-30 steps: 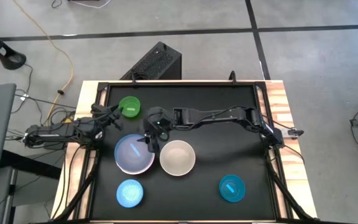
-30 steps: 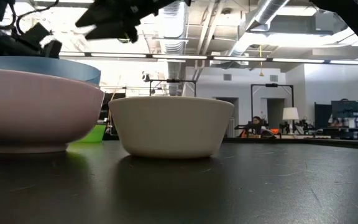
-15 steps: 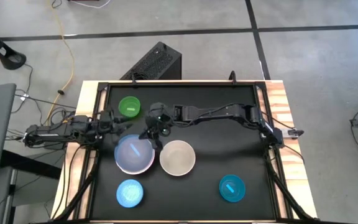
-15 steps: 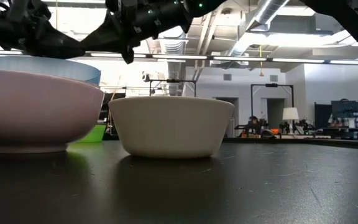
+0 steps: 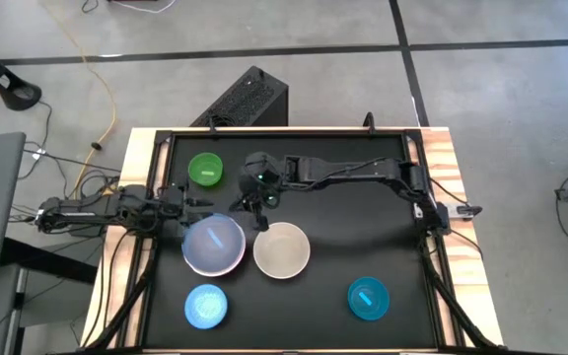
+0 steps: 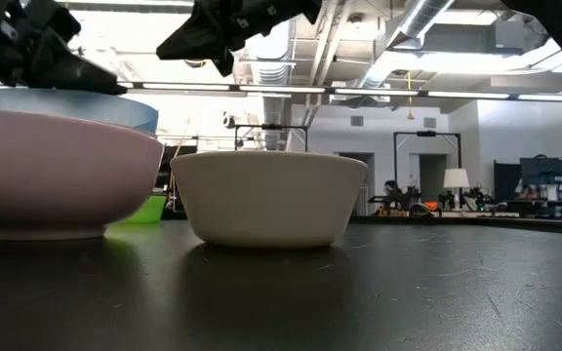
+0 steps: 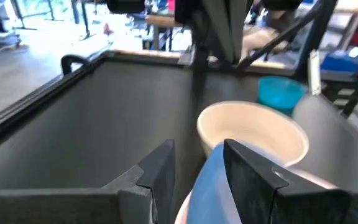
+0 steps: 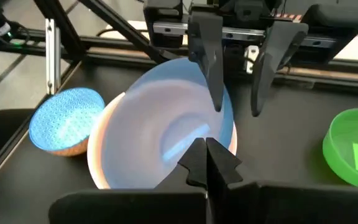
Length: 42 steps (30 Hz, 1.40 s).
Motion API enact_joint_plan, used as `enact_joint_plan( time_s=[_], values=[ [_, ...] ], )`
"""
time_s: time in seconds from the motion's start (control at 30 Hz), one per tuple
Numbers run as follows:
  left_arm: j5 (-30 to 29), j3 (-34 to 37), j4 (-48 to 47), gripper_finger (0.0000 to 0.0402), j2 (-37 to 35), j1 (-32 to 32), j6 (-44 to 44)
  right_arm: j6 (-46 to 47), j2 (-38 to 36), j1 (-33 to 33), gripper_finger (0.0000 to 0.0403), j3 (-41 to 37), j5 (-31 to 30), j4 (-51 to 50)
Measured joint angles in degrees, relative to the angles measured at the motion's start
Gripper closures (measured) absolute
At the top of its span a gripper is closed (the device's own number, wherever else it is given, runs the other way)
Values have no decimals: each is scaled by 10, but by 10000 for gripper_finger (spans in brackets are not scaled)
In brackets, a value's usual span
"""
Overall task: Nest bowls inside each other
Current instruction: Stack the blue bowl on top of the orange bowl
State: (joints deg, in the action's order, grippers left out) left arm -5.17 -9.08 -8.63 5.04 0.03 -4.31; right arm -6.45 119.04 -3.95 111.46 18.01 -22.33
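A blue bowl [image 5: 215, 242] sits nested in a pink bowl [image 6: 57, 166] on the black table, left of centre. A cream bowl [image 5: 282, 249] stands just right of them. My left gripper [image 5: 203, 204] lies level at the stack's far-left side. It is open, and the blue bowl's rim [image 7: 213, 180] shows between its fingers. My right gripper [image 5: 261, 223] hangs shut and empty above the far side of the gap between the blue and cream bowls. A green bowl [image 5: 205, 170], a light blue bowl [image 5: 205, 306] and a teal bowl [image 5: 368, 298] stand apart. My left gripper has one finger [image 8: 211, 68] over the inside of the blue bowl's far-left rim and the other [image 8: 263, 68] outside it. It comes in level from the table's left. Whether either finger touches the rim, I cannot tell.
The table has a raised black frame [image 5: 284, 133] around it. The green bowl is at the far left, the light blue bowl near left, the teal bowl near right. Bare tabletop [image 5: 363, 237] lies right of the cream bowl.
My right gripper has shut and drawn back from over the blue bowl's right rim, up and toward the table's far-right. My left gripper has swung round from pointing at the green bowl and now points right across the blue bowl's rim. The bowls have stayed in place.
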Motion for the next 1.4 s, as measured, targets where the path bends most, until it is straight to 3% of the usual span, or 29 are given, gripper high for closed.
enact_joint_plan(
  time_s=[0.43, 0.63, 0.83, 1.0, 1.13, 1.33, 1.4],
  values=[
    [-41, 11, 3, 276, 19, 0, 8, -1, -18, -11, 394, 0, -2, -98],
    [-45, 11, 9, 276, 56, 1, 7, 3, -48, -9, 394, 0, -2, -165],
    [-43, 11, 37, 276, 92, 1, 9, 29, -61, 5, 394, 0, -2, -294],
    [-42, 10, 49, 276, 120, 1, 9, 32, -55, 31, 394, -1, -1, -305],
    [-43, 10, 58, 276, 136, 1, 9, 11, -54, 52, 394, -19, -1, -224],
    [-45, 6, 55, 276, 137, 1, 15, 14, -38, 80, 394, -106, 29, 95],
    [-46, 1, 56, 276, 137, 1, 15, 17, -32, 94, 394, -131, 29, 146]
  ],
)
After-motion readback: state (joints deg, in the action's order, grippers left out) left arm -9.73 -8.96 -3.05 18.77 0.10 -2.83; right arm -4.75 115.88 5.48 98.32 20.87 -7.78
